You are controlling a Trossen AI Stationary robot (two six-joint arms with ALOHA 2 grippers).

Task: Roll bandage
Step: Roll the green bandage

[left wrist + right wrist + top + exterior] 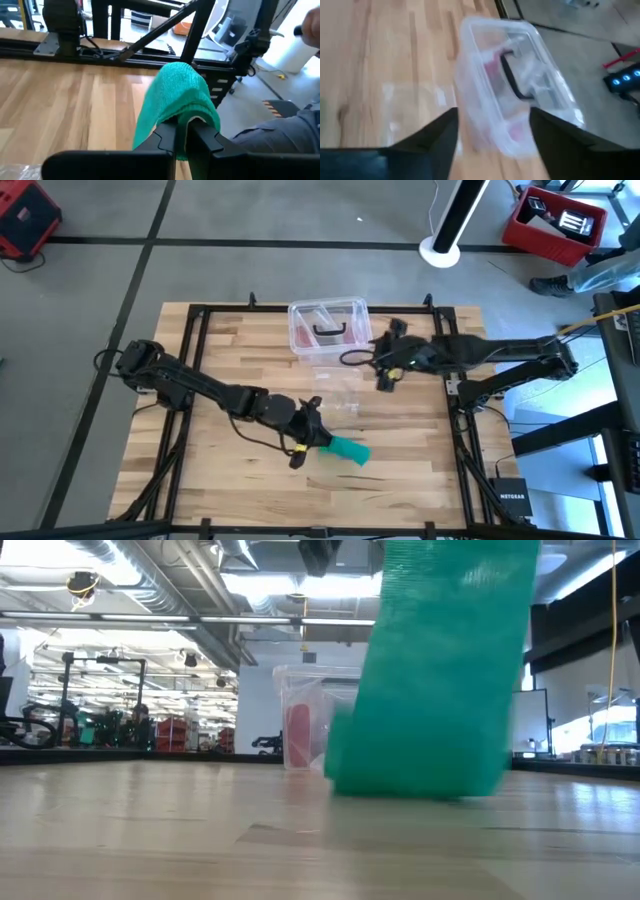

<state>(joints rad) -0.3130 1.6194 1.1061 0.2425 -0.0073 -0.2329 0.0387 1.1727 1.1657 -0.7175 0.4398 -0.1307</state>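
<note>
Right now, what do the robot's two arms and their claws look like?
Both arms are dark, nearly black, jointed tubes with black cables looped along them. The left claw has two flat, angular black fingers, and a small yellow marking shows near that wrist from above. The right claw has two broad, dark, wedge-shaped fingers, and its wrist carries a yellow-green mark.

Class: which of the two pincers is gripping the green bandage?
The left pincer, shut on the bandage; the right pincer stands open by the clear box.

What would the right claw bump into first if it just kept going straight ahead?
Most likely the clear plastic box: the right gripper, fingers open, points straight at it, though how far apart they are is unclear.
</note>
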